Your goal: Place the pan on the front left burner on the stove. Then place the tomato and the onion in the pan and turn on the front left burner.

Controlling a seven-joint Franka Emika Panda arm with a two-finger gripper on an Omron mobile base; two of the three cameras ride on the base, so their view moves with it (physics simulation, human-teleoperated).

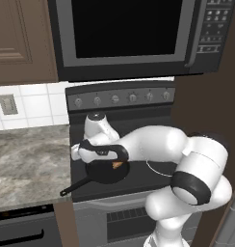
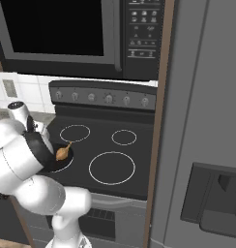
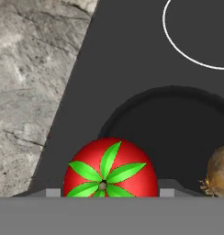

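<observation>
The pan (image 1: 108,172) sat on the stove (image 2: 139,167) at its front left corner, handle pointing out toward the stone surface (image 1: 28,154), so the first step looked done, though the front left burner's ring was covered by the pan and I could not check how well the two lined up. The onion (image 2: 63,153) lay inside the pan, near its right side in the hand view. The tomato (image 3: 111,168) was between the tips of the end effector (image 3: 109,192) — red skin and green stem leaves turned up toward the hand camera, the tips spread to its width on either side of it. It hung over the left edge of the pan, and whether it rested on the pan floor or was held just above it could not be told.

By my judgement the task was well past halfway: pan placed, onion in, tomato at the point of release. What remained was letting the tomato go inside the rim and turning the correct knob on the back panel (image 1: 120,97) for the front left burner — none of the knobs showed any sign of having been turned.

The stone surface to the left of the stove was mottled grey, with white wall tiles and an outlet (image 1: 7,104) behind it. A microwave (image 1: 124,34) hung above the stove, brown cabinets (image 1: 20,41) beside it, and a grey refrigerator (image 2: 207,145) stood at the right.
</observation>
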